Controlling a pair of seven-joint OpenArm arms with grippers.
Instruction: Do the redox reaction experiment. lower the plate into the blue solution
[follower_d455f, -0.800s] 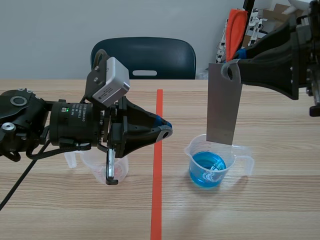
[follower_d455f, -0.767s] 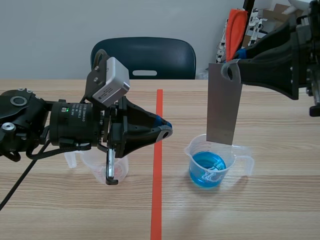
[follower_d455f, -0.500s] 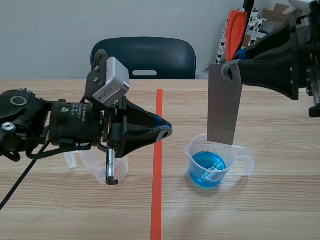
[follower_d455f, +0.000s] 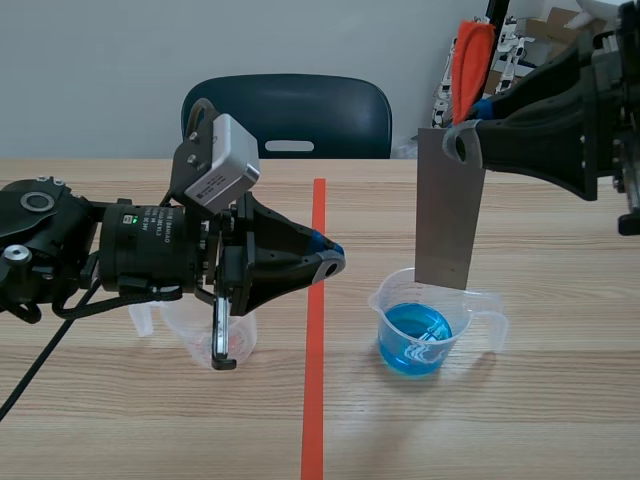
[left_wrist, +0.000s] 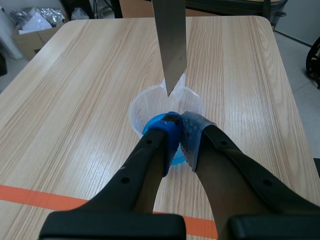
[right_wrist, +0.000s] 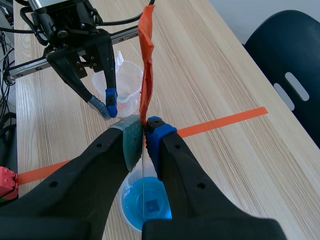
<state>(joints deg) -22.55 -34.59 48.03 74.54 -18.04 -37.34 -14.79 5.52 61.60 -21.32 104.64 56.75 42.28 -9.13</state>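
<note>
— Over at the right of the surface (follower_d455f: 560, 420), what hangs above the cup (follower_d455f: 384, 300)?
— A grey plate (follower_d455f: 447, 210), upright. The right end effector (follower_d455f: 468, 140) clamps it at a top corner, with a pad against each face (the right wrist view shows it edge-on).
— Is it in the blue solution (follower_d455f: 415, 342)?
— No. Its lower edge sits about level with the cup's rim, above the liquid.
— And the left end effector (follower_d455f: 330, 262)?
— Its pads are pressed together with nothing between them. It is held above the surface, its tips just right of the orange tape line (follower_d455f: 315, 380), pointing toward the blue cup. A clear cup (follower_d455f: 185, 322) stands below that arm, partly hidden by it.
</note>
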